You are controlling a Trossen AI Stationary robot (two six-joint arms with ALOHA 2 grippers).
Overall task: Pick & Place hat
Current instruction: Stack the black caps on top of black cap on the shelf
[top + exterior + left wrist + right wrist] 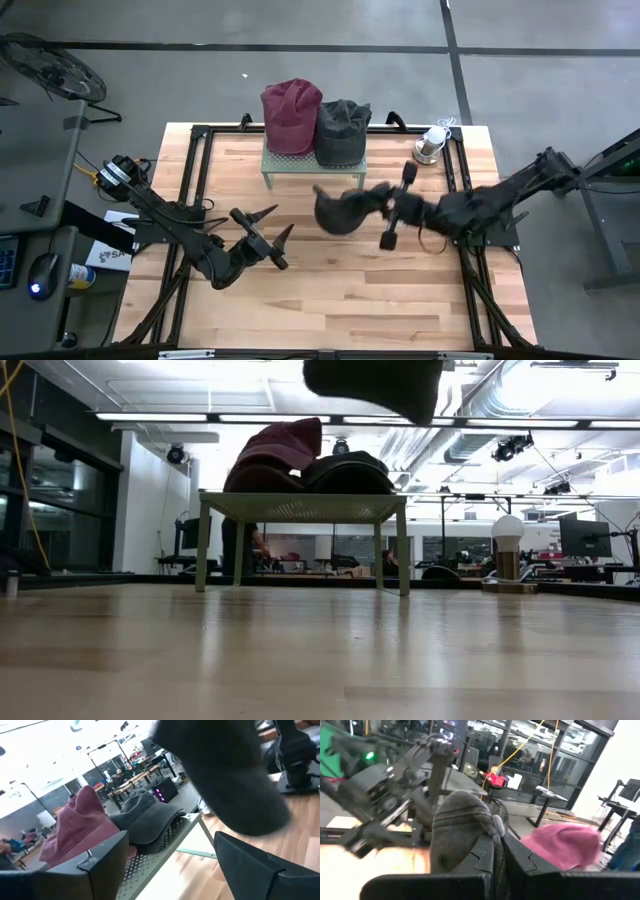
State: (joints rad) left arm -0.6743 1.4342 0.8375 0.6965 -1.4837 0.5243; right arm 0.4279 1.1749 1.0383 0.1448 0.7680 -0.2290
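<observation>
— Where's your hat right now?

— Centre of the high view, in the air. Your right gripper (372,200) is pinched tight on the dark hat (338,210), fabric bunched between its fingers, so the cap hangs clear of the table (330,290) — the low view catches only its underside at the top edge.

— And your left gripper?

— The left gripper (272,230) sits lower left of the hat, near it but apart, fingers spread wide and holding nothing. You seem to be leaving the carry to the right arm alone.

— Where would it go?

— Likely the small stand (312,167) at upper centre. A maroon hat (290,115) and a grey hat (341,130) already rest side by side, touching, on it, so free room looks tight; you'd probably have to stack or squeeze it in.

— Anything nearby?

— A small lamp (431,145) stands upper right of the stand, well clear of your held cap.
</observation>
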